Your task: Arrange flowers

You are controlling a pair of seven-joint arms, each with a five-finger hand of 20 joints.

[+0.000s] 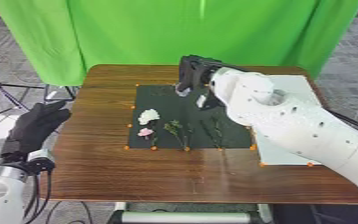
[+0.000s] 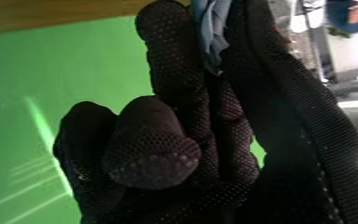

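The right hand (image 1: 196,74) is hovering over the far part of the dark mat (image 1: 167,103), with its forearm slanting back toward the robot's right. Its fingers are gripping a pale blue-grey petal-like piece (image 2: 213,31), which is sitting between them near their tips; exactly what the piece is, the views aren't making clear. Nearer the robot than this hand and off to its left, a white flower (image 1: 149,116) is lying on the mat, with a pink flower (image 1: 145,132) lying just nearer the robot. A leafy green sprig (image 1: 175,128) is lying on the robot's side of the hand, and thin dark green stems (image 1: 217,131) are lying to the right of that sprig. A white board (image 1: 289,87) is resting to the hand's right, partly beneath the forearm. The left hand (image 1: 39,125) is hanging well apart from the right, beside the wooden table's (image 1: 91,172) left edge, open, its fingers pointing away from the robot.
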